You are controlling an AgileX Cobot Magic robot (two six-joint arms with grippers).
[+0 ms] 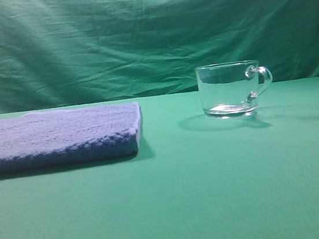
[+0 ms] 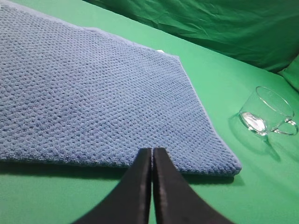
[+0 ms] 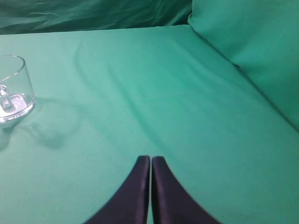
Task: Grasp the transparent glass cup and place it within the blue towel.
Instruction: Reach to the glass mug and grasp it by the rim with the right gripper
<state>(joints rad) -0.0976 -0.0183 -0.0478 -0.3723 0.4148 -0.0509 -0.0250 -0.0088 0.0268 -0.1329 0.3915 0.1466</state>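
The transparent glass cup (image 1: 230,89) stands upright on the green cloth at right of centre, handle to the right. It also shows in the left wrist view (image 2: 266,111) and at the left edge of the right wrist view (image 3: 14,88). The blue towel (image 1: 57,137) lies flat at the left, apart from the cup; it fills much of the left wrist view (image 2: 93,88). My left gripper (image 2: 152,150) is shut and empty, at the towel's near edge. My right gripper (image 3: 150,158) is shut and empty over bare cloth, well right of the cup. Neither gripper shows in the exterior view.
A green cloth (image 1: 215,194) covers the table and hangs as a backdrop (image 1: 137,35). A raised green fold (image 3: 252,51) rises at the right of the right wrist view.
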